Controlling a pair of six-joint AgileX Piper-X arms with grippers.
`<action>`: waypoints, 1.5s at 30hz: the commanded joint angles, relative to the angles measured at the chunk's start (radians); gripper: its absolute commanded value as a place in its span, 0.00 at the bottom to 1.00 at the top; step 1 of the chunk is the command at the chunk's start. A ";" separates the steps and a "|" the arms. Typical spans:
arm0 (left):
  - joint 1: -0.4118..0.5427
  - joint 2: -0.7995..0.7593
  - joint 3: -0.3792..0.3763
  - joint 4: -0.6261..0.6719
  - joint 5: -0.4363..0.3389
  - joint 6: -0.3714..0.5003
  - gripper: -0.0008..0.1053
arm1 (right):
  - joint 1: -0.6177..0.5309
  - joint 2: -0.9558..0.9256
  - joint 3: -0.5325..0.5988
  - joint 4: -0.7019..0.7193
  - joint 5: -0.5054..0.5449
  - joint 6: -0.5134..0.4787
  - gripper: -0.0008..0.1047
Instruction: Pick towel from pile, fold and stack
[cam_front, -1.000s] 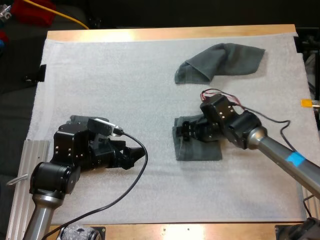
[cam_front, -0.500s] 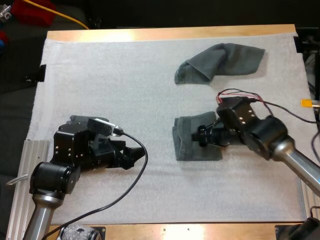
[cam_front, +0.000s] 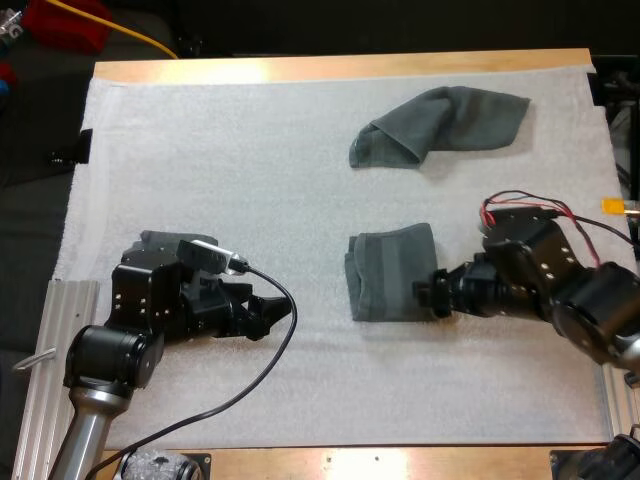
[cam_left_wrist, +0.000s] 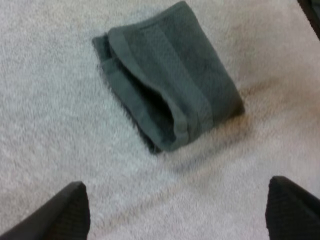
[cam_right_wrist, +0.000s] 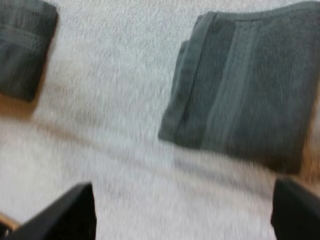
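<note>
A dark grey-green towel (cam_front: 392, 272) (cam_right_wrist: 245, 95) lies folded flat in the middle of the mat; it also lies ahead of each pair of fingers (cam_left_wrist: 167, 95). My right gripper (cam_front: 432, 293) (cam_right_wrist: 182, 215) is open, at that towel's right edge, with nothing between its fingers. My left gripper (cam_front: 275, 312) (cam_left_wrist: 175, 215) is open too, a short way left of the towel and pointing at it. A crumpled towel (cam_front: 440, 125) lies at the far right of the mat. Another folded towel (cam_front: 160, 240) (cam_right_wrist: 22, 45) sits partly under my left arm.
The white mat (cam_front: 250, 170) is bare over its far left and centre. A metal rail (cam_front: 45, 330) runs along the mat's near left edge. The wooden table edge (cam_front: 330, 66) borders the far side.
My right arm has pulled back to the right, off the folded towel, which stays flat where it was. The left arm has barely shifted.
</note>
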 joint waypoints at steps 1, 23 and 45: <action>0.002 0.004 -0.002 -0.033 0.005 -0.021 0.67 | 0.001 -0.022 -0.006 0.016 -0.010 -0.009 0.67; -0.213 0.407 -0.004 -0.345 -0.066 -0.319 0.67 | 0.001 -0.077 -0.006 0.015 -0.018 -0.005 0.67; -0.227 0.800 -0.103 -0.595 0.039 -0.599 0.67 | 0.001 -0.077 -0.006 0.015 -0.018 -0.005 0.67</action>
